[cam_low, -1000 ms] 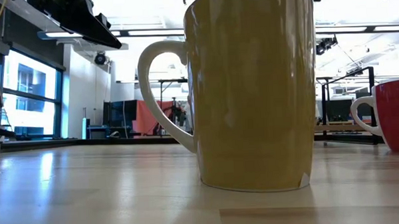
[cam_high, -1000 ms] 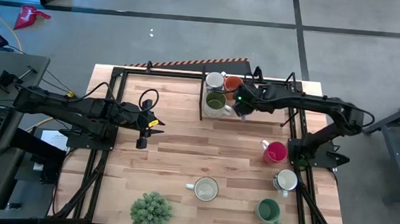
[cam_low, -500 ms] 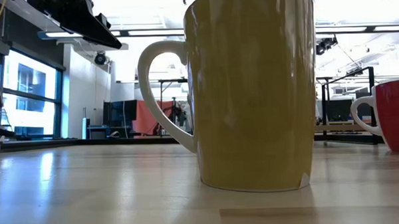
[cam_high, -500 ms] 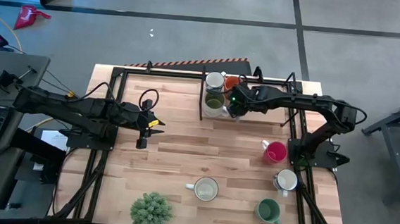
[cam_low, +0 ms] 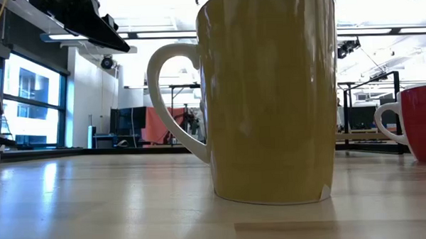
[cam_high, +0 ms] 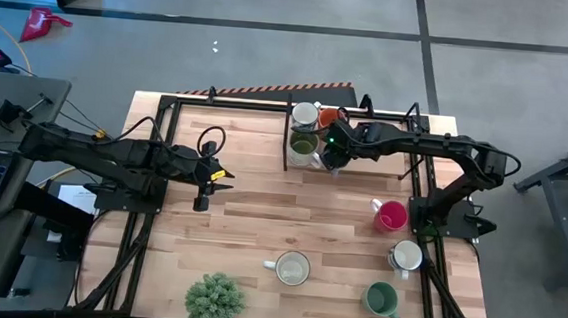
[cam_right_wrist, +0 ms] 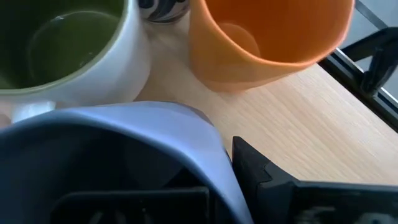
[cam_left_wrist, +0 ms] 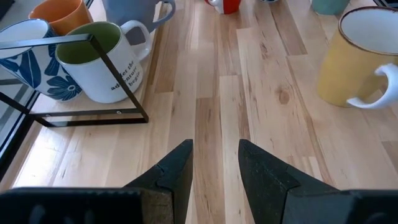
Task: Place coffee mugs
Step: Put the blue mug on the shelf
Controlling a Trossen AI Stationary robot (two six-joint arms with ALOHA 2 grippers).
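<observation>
My right gripper (cam_high: 331, 147) is at the black wire rack (cam_high: 289, 139) at the table's far edge, shut on a blue-grey mug (cam_right_wrist: 124, 124). Beside it in the rack stand an orange mug (cam_right_wrist: 267, 31), a white mug with an olive inside (cam_right_wrist: 68, 43) and a white mug with a blue pattern (cam_high: 305, 113). On the table stand a magenta mug (cam_high: 390, 217), a white mug (cam_high: 406, 256), a dark green mug (cam_high: 382, 300) and a mustard-yellow mug (cam_high: 291, 269). My left gripper (cam_high: 218, 174) waits open over the table's left half. My right gripper holds the blue-grey mug by its rim wall (cam_right_wrist: 208, 146), one finger (cam_right_wrist: 261, 168) outside the wall and the other inside the mug. The fingers come from above, slanting in from the table's right. The mug is upright; whether its base rests on the table, I cannot tell.
A bushy potted plant (cam_high: 214, 301) stands at the near edge, left of the mustard-yellow mug. The rack's thin black bars (cam_left_wrist: 118, 68) frame the grouped mugs. Bare wood lies in the table's middle (cam_high: 280, 209), between my left gripper and the magenta mug.
My right gripper has carried the blue-grey mug a short way toward the table's left, into the rack, closer to the olive-lined mug and in front of the orange one. It has stayed shut on the mug.
</observation>
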